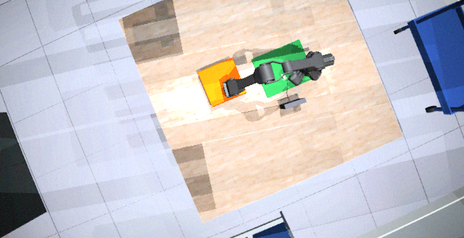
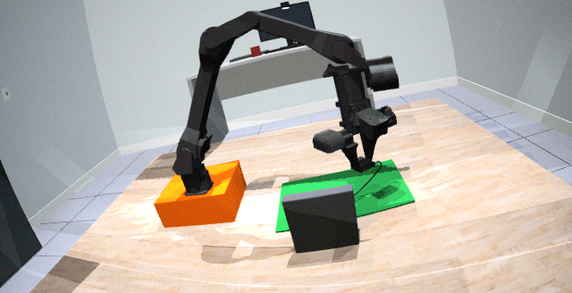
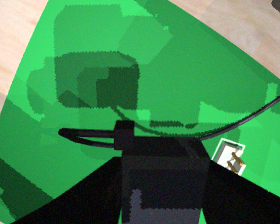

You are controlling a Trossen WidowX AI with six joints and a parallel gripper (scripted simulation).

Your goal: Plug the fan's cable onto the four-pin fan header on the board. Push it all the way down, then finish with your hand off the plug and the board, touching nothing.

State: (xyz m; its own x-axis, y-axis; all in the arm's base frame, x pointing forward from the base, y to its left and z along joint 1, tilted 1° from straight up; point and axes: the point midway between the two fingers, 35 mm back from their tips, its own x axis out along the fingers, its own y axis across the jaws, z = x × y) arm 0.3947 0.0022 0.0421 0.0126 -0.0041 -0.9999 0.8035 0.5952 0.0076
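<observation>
My gripper (image 2: 363,164) (image 3: 160,168) is shut on the fan's black plug (image 3: 166,186), seen between the fingers in the wrist view. The plug is over the green board (image 1: 270,90) (image 2: 399,188) (image 3: 166,42), low above its back part in the exterior view; the exact gap cannot be told. The white four-pin header (image 3: 224,152) shows just right of the plug in the wrist view, its brassy pins uncovered and partly hidden by the right finger. The thin black cable (image 2: 372,180) (image 3: 246,121) runs to the dark square fan (image 1: 295,103) (image 2: 321,223), standing on edge beside the board.
The arm's orange base block (image 1: 215,85) (image 2: 197,213) sits left of the board. The fan stands close to the board's front edge in the exterior view, with the cable arching between it and the fingers. A desk with a monitor (image 2: 290,20) is behind the table.
</observation>
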